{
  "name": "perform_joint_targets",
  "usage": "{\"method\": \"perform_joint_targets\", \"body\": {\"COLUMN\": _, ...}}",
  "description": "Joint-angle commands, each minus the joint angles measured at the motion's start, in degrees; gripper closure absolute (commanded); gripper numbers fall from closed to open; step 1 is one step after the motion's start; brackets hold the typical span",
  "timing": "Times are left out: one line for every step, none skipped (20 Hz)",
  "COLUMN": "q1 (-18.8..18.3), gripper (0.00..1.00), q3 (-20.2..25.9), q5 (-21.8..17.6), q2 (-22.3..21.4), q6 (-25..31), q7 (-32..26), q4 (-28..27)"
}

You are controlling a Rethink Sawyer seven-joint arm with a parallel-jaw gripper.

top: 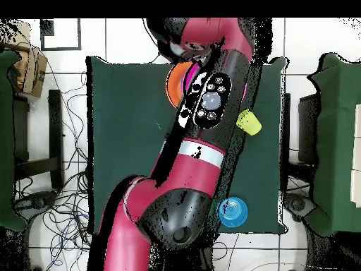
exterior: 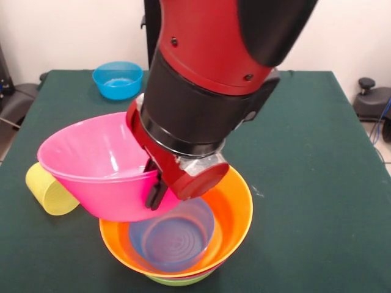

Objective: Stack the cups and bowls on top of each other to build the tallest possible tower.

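A big pink bowl (exterior: 98, 165) hangs tilted over the left rim of the tower (exterior: 183, 278). My gripper (exterior: 157, 194) is shut on the pink bowl's near rim, one black finger showing outside the wall. The tower is a wide orange bowl (exterior: 235, 207) with a purple bowl (exterior: 174, 235) nested inside it and a lime green bowl (exterior: 180, 281) at the bottom. A pink rim shows between orange and green. The yellow cup (exterior: 52, 189) lies on its side left of the pile, partly behind the pink bowl. In the overhead view the arm hides the gripper; the orange bowl (top: 173, 83) and the cup (top: 248, 121) show.
A small blue bowl (exterior: 117, 79) stands upright at the far left of the green table (exterior: 317, 152); in the overhead view the blue bowl (top: 233, 211) sits near the bottom right corner. Chairs and cables surround the table.
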Motion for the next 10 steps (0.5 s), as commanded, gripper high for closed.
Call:
{"method": "perform_joint_targets", "body": {"q1": 1.8, "gripper": 1.00, "q3": -0.5, "q5": 1.2, "q2": -1.6, "q6": 2.8, "q7": 11.6, "q4": 0.9}}
{"method": "perform_joint_targets", "body": {"q1": 2.0, "gripper": 1.00, "q3": -0.2, "q5": 1.1, "q2": -1.8, "q6": 2.5, "q7": 11.2, "q4": 1.5}}
{"method": "perform_joint_targets", "body": {"q1": 2.2, "gripper": 1.00, "q3": 0.2, "q5": 0.8, "q2": -2.1, "q6": 2.2, "q7": 10.7, "q4": 2.1}}
{"method": "perform_joint_targets", "body": {"q1": 2.3, "gripper": 1.00, "q3": 0.6, "q5": 0.6, "q2": -2.3, "q6": 1.8, "q7": 10.3, "q4": 2.6}}
{"method": "perform_joint_targets", "body": {"q1": 2.4, "gripper": 1.00, "q3": 1.0, "q5": 0.3, "q2": -2.4, "q6": 1.4, "q7": 9.8, "q4": 3.2}}
{"method": "perform_joint_targets", "body": {"q1": 2.5, "gripper": 1.00, "q3": 1.3, "q5": 0.1, "q2": -2.6, "q6": 1.2, "q7": 9.0, "q4": 3.5}}
{"method": "perform_joint_targets", "body": {"q1": 2.5, "gripper": 0.00, "q3": 1.8, "q5": -0.3, "q2": -2.7, "q6": 0.8, "q7": 7.5, "q4": 3.6}}
{"method": "perform_joint_targets", "body": {"q1": 2.7, "gripper": 0.00, "q3": 2.2, "q5": -0.5, "q2": -2.9, "q6": 0.1, "q7": 7.6, "q4": 4.2}}
{"method": "perform_joint_targets", "body": {"q1": 2.9, "gripper": 0.00, "q3": 2.6, "q5": -0.7, "q2": -3.1, "q6": -0.6, "q7": 7.6, "q4": 4.8}}
{"method": "perform_joint_targets", "body": {"q1": 3.0, "gripper": 0.00, "q3": 3.0, "q5": -0.9, "q2": -3.3, "q6": -0.9, "q7": 7.7, "q4": 5.3}}
